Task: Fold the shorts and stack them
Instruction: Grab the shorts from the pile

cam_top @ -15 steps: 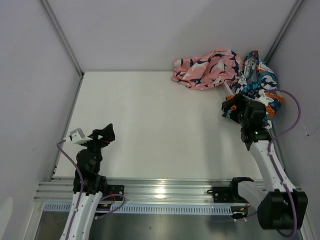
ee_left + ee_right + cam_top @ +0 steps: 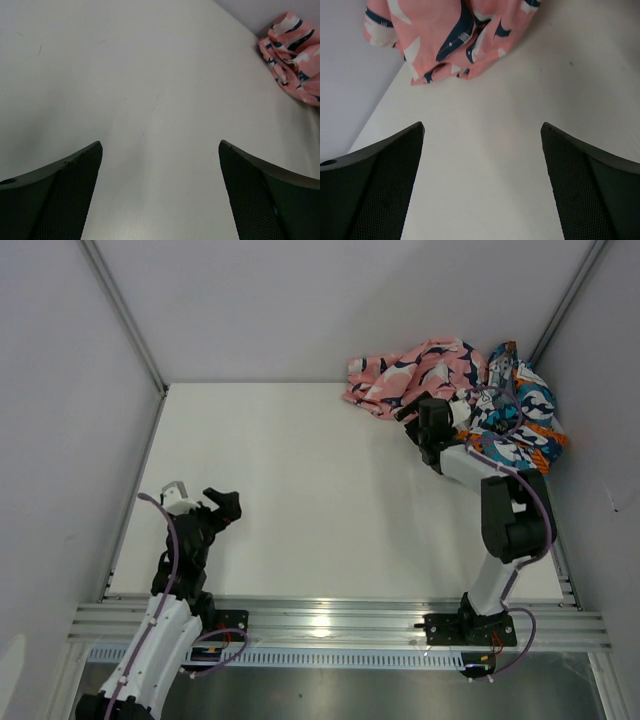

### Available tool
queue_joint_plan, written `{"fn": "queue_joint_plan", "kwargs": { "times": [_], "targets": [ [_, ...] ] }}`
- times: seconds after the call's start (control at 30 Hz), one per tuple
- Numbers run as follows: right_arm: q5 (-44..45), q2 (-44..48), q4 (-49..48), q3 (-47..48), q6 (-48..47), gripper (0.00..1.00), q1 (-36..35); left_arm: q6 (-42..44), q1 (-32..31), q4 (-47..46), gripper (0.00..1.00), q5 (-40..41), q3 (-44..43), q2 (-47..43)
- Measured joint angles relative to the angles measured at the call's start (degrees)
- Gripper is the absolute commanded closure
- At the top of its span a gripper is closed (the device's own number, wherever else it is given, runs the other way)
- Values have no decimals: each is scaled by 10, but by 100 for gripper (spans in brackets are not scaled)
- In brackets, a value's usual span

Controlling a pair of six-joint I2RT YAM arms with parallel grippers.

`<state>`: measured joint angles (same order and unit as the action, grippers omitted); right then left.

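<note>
Both pairs are bunched in the far right corner, the pink shorts (image 2: 415,375) touching the blue patterned shorts (image 2: 520,405). The right gripper (image 2: 482,127) hangs wide open just short of the pink hem, and the left gripper (image 2: 160,145) is open too (nothing held). I'd pinch one layer at the edge and drag it out flat onto the table (image 2: 300,470).

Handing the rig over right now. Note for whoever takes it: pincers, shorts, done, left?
Left pincer: open, empty, over the table, near left.
Right pincer: open, empty, aimed at the pink shorts, not touching them.
Shorts: both crumpled in the far right corner, pink on the left, blue-teal-orange shorts beside them by the wall.
Done: nothing folded or stacked.
Left: spread and fold each pair, then stack.
</note>
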<state>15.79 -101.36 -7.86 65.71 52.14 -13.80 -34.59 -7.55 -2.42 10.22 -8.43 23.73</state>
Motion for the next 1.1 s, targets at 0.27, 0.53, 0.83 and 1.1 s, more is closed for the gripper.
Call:
{"fn": "queue_joint_plan", "kwargs": {
  "times": [0.27,0.53,0.83,1.1],
  "targets": [
    [75,-192,-8,172,26,1,-5,1,0,-19,1,-18,-15,45],
    [144,-314,0,298,50,12,-2,6,0,-27,1,-13,-15,11],
    [185,-381,-9,390,43,100,-2,7,0,-26,1,4,-15,14],
    [179,-302,-8,350,-43,100,-26,7,0,-23,1,11,-15,12]
  ]
}}
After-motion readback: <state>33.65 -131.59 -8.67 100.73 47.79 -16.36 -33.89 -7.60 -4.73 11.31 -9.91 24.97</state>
